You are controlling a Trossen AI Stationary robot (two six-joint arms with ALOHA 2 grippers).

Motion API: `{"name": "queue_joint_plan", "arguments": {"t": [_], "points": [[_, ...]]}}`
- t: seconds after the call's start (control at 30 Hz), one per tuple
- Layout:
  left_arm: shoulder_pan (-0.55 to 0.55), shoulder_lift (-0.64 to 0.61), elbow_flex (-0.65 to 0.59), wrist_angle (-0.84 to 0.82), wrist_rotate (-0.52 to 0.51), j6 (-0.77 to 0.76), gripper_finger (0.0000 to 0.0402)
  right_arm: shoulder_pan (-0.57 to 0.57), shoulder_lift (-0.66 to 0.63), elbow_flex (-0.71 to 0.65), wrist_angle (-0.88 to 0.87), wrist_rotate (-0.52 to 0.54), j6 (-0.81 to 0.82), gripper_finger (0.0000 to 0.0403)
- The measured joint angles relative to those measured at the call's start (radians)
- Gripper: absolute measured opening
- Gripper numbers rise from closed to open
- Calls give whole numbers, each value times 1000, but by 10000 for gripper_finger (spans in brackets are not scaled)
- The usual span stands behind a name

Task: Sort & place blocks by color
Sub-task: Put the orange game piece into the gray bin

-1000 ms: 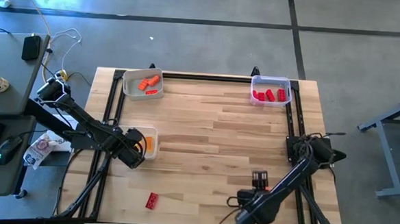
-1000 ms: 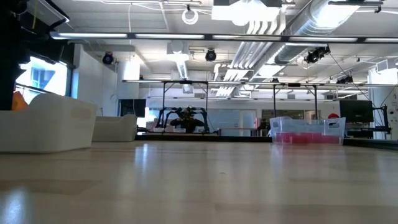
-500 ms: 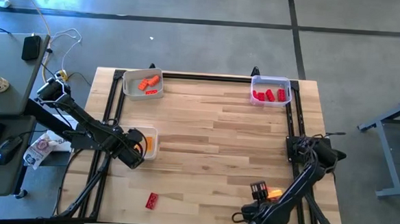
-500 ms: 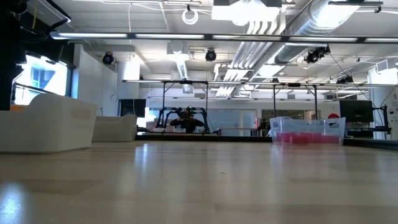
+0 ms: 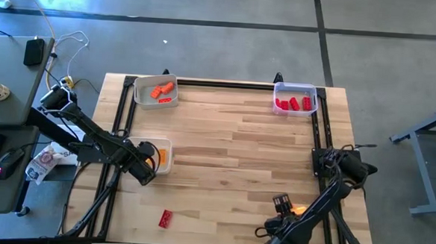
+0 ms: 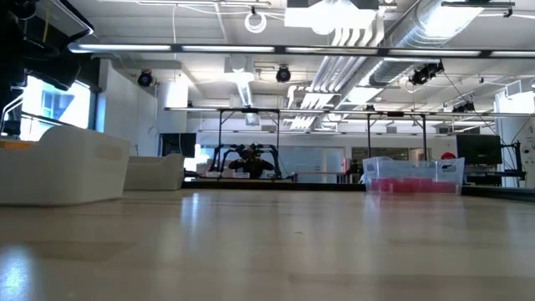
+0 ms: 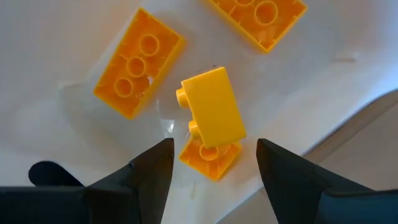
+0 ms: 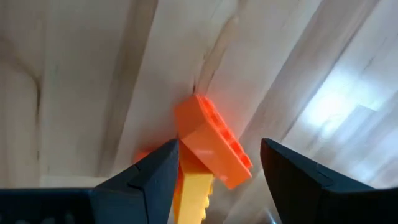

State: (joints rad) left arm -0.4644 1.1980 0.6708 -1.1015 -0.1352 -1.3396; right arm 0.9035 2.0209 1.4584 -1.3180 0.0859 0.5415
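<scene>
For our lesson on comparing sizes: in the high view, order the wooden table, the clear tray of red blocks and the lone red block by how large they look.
1. wooden table
2. clear tray, holding red blocks
3. lone red block, smallest

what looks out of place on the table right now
One red block lies alone on the table's near-left edge, outside every tray. An orange block near the right gripper sits tilted on the wood.

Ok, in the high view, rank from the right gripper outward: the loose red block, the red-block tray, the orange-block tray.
1. Tray of red blocks, far-right corner, closest to the right gripper.
2. Loose red block, on the table's near-left part.
3. Tray of orange blocks, far-left corner, farthest.
</scene>
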Motion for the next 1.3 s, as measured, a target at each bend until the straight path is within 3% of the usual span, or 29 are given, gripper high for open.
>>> {"name": "queue_joint_plan", "arguments": {"t": [0.17, 0.37, 0.73, 1.03, 1.3], "points": [[0, 0, 0, 0, 0, 0, 216, 0, 0, -62, 75, -29, 0, 213], [0, 0, 0, 0, -1, 8, 216, -10, 0, -100, 113, 9, 46, 203], [0, 0, 0, 0, -8, 18, 216, -70, -1, -99, 105, -28, 97, 50], [-1, -5, 8, -3, -14, 70, 216, -124, -1, -99, 106, 86, 156, 50], [-1, -5, 116, 0, -44, 179, 216, -179, -1, -55, 122, 218, 229, 50]]}}
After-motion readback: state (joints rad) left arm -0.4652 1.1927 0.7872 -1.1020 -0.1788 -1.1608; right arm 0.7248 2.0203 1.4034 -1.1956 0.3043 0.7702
